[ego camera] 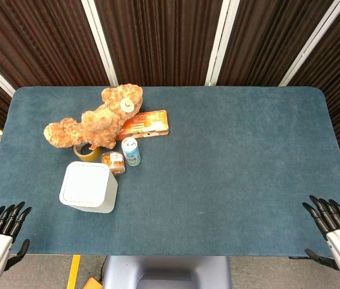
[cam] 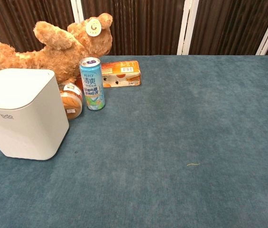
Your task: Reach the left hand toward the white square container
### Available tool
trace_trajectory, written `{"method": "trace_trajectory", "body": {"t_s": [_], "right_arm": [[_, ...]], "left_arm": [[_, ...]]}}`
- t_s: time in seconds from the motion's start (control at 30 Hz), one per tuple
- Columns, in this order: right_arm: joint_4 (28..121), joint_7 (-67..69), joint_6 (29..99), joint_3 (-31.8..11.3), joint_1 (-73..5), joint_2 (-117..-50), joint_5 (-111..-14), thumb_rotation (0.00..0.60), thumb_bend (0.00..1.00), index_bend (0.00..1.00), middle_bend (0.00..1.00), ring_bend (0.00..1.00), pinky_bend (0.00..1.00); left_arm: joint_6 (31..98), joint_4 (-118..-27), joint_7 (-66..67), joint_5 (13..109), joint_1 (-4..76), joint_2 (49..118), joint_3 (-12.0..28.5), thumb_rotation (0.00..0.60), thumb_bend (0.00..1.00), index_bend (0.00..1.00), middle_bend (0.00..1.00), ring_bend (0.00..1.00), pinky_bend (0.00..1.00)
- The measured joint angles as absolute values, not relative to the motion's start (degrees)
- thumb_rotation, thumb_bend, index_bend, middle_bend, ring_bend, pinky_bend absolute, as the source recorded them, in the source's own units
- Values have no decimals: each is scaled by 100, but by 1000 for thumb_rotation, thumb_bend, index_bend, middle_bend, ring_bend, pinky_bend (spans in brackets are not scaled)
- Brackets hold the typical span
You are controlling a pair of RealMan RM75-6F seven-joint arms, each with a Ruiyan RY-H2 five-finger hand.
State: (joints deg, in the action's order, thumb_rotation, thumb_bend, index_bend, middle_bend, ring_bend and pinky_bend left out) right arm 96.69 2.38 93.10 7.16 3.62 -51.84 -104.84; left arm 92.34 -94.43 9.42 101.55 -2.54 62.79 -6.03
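The white container (ego camera: 89, 186) stands upright on the left part of the blue table (ego camera: 230, 180), nearer the front edge than the other things. In the chest view it fills the left side, its rounded top closed and a small grey mark high on its front face.

The left hand (ego camera: 0, 238) sits at the table's front left corner, off the edge, well apart from the container and to its left. Its dark fingers (ego camera: 10, 218) point up toward the table, straight and slightly spread, holding nothing. The right hand (ego camera: 337, 232) mirrors it at the front right corner, fingers likewise extended and apart, empty. Neither hand shows in the chest view.

Just behind the container lie a small orange-lidded jar (ego camera: 115, 162) and an upright drink can (ego camera: 131, 151), close beside each other. A roll of tape (ego camera: 87, 152) lies left of the jar, partly under a tan teddy bear (ego camera: 97, 118) sprawled on its side. An orange box (ego camera: 147, 123) lies flat against the bear's right, behind the can.
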Motion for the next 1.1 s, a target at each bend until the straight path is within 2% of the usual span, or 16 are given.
{"method": "trace_trajectory", "body": {"t_s": [0.17,0.2,0.23,0.3,0.33,0.37,0.4,0.43,0.53,0.77,0.97,1.1], "right_arm": [[9672,263,9352,748,382,-5153,-10554,600,100,0,0,0,0],[9675,262,9370,757,391,-5147,-10572,600,100,0,0,0,0],[9679,261,9386,763,400,-5142,-10583,600,100,0,0,0,0],[9680,259,9383,769,404,-5136,-10585,600,100,0,0,0,0],[9682,264,9364,771,400,-5134,-10578,600,100,0,0,0,0],[9686,273,9348,772,394,-5130,-10570,600,100,0,0,0,0],[9691,279,9337,771,390,-5127,-10559,600,100,0,0,0,0],[9694,275,9324,768,385,-5125,-10544,600,100,0,0,0,0],[9701,251,9299,759,379,-5127,-10515,600,101,0,0,0,0],[9735,205,9167,723,339,-5137,-10379,600,101,0,0,0,0],[9753,141,9014,704,287,-5159,-10284,600,100,0,0,0,0],[9771,130,9028,682,290,-5161,-10239,600,100,0,0,0,0]], "left_arm": [[9133,-9485,1016,10256,-215,6317,-654,600,452,0,0,0,7],[9102,-9512,1048,10301,-192,6330,-661,600,452,0,4,11,50],[9085,-9532,1086,10326,-172,6341,-656,600,453,0,75,99,192],[9082,-9571,1218,10368,-112,6392,-586,600,453,0,473,494,643],[9082,-9586,1277,10382,-74,6434,-528,600,452,4,740,737,854],[9065,-9606,1332,10390,-26,6478,-470,600,453,13,914,900,963],[9007,-9644,1375,10383,36,6516,-417,600,453,25,978,966,997],[8938,-9678,1374,10366,76,6528,-401,600,453,43,999,995,1000],[8594,-9810,1323,10249,238,6551,-372,600,453,69,1000,1000,1000],[7746,-10037,1319,9568,682,6674,-187,600,452,64,1000,1000,1000],[7501,-10003,1409,9240,867,6817,-53,600,453,64,1000,1000,1000],[7317,-9965,1565,9051,918,6827,-78,600,452,179,1000,1000,1000]]}}
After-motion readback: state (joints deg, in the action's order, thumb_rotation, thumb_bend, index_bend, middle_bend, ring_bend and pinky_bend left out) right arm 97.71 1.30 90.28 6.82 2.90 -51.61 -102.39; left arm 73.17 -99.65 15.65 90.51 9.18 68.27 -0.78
